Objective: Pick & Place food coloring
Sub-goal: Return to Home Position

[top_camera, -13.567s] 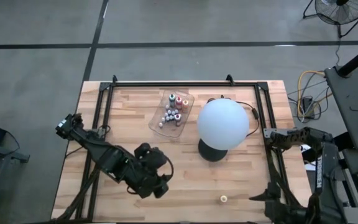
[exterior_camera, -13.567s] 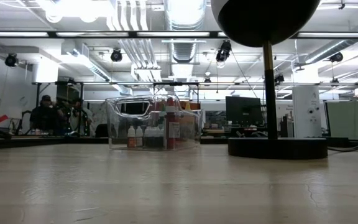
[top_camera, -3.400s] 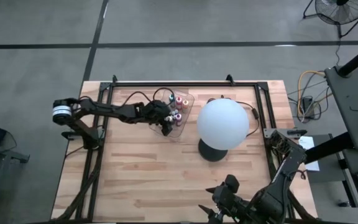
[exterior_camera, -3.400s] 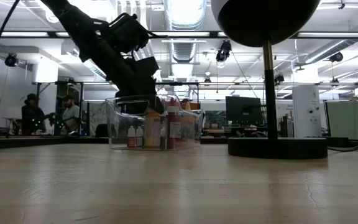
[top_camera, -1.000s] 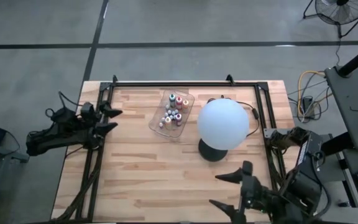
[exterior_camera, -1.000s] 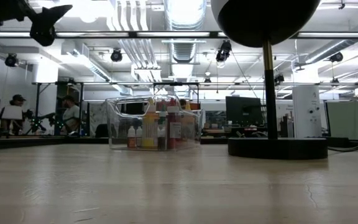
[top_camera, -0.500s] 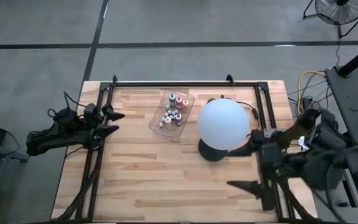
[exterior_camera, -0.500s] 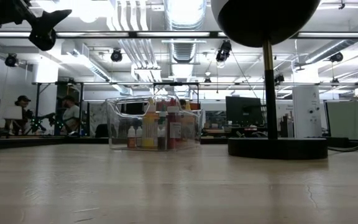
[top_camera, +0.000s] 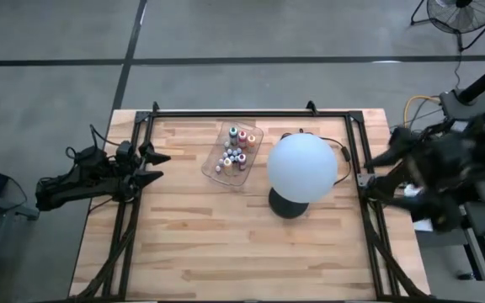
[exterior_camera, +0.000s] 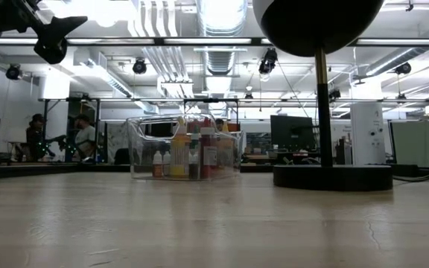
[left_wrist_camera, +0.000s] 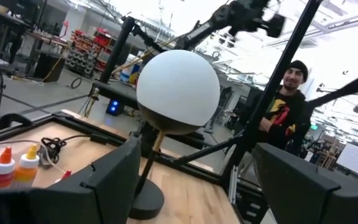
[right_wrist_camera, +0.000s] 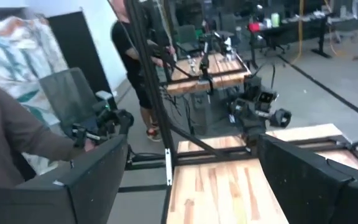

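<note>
left gripper (top_camera: 163, 166): fingers spread wide, parked at the 9 o'clock edge of the light wooden table (top_camera: 192, 244). right gripper (top_camera: 369, 178): fingers spread wide too, at the 3 o'clock edge. The small food coloring bottles (top_camera: 235, 151) stand bunched upright inside the clear plastic tray (top_camera: 211, 171) toward 12 o'clock. The tray sits just beside the white globe lamp on a black base (top_camera: 301, 167), at its 10 o'clock.
</note>
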You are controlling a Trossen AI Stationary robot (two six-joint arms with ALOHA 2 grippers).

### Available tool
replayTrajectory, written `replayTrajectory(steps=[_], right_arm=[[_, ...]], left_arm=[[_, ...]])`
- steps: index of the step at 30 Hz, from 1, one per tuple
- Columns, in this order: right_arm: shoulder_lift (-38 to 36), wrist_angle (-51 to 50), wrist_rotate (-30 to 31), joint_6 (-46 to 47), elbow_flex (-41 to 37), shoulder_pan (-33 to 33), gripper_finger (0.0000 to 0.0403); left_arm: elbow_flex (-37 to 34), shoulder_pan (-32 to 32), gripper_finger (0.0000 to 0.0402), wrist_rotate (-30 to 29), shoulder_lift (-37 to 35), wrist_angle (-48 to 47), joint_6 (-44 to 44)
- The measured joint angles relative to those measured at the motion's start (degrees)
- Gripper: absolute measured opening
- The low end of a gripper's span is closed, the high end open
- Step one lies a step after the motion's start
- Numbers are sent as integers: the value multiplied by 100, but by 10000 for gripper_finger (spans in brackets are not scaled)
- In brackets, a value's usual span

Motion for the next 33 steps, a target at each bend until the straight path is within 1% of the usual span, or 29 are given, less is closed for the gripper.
replayTrajectory(steps=[3, 10, 13, 15, 17, 21, 26, 29, 33], right_arm=[[-409, -337, 1, -244, -3, 78, 347], [-1192, -1535, 1, -203, -44, 82, 340], [-1443, -2274, -60, 70, -184, 84, 343], [-1577, -2830, -128, 439, -373, 86, 346], [-1747, -3072, -136, 762, -658, 86, 349], [-2255, -2731, -232, 600, -1509, 84, 349], [-2877, -1942, -366, 476, -3051, 86, 343], [-3302, -1386, -641, 512, -3995, 86, 340], [-3955, -535, -979, 462, -4957, 86, 345]], left_arm=[[0, 0, 279, 0, 0, 0, 59], [0, 0, 279, 1, 0, -4, 62], [0, 0, 279, 2, 0, -7, 60], [0, 0, 279, 1, 0, -14, 18], [0, 0, 279, 2, 0, -17, -123], [0, 0, 279, 2, 20, -17, -479], [0, 0, 279, 4, 20, -19, -709], [0, 2, 279, 2, 20, -20, -728], [0, 0, 279, 2, 20, -20, -871]])
